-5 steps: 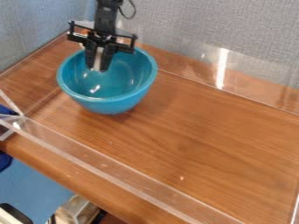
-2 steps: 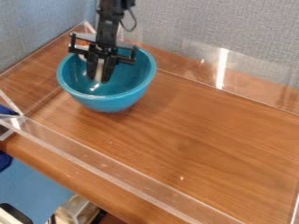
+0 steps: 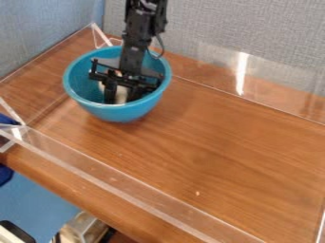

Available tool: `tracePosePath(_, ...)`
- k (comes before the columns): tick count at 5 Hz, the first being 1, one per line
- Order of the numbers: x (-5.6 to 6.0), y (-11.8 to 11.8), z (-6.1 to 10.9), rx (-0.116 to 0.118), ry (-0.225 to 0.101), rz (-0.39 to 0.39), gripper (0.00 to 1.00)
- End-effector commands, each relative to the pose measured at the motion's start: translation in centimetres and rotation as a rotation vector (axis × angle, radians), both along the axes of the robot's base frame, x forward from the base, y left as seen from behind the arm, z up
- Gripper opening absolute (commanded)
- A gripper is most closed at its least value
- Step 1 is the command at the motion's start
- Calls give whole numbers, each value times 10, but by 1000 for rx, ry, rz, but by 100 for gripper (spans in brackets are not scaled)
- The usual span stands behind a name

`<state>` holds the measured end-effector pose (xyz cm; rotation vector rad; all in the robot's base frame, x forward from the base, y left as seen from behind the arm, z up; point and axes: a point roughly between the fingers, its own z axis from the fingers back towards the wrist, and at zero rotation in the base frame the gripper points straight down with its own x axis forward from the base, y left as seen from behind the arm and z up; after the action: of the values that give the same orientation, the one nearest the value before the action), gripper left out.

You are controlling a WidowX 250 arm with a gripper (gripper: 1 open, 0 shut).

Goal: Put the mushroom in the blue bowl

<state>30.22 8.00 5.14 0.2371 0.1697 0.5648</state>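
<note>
Mushroom shows as a pale shape low inside the blue bowl, right between the dark fingers of the gripper; whether it rests on the bowl's bottom or hangs in the fingers cannot be told. The gripper reaches steeply down into the bowl, and whether its fingers stand apart or clamp the mushroom cannot be told either. The bowl sits near the back left corner of the wooden worktop, which is fenced by clear plastic walls.

The tool points steeply down, its fingers parted.
</note>
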Motion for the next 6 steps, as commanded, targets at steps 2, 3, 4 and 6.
tracePosePath(2, -15, -4, 46, 1, -86, 33, 100)
tracePosePath(3, -22, 3, 51, 11, -81, 88, 100)
tracePosePath(4, -26, 17, 54, 23, -75, 155, 100)
tracePosePath(6, -31, 44, 43, 32, -81, 203, 100)
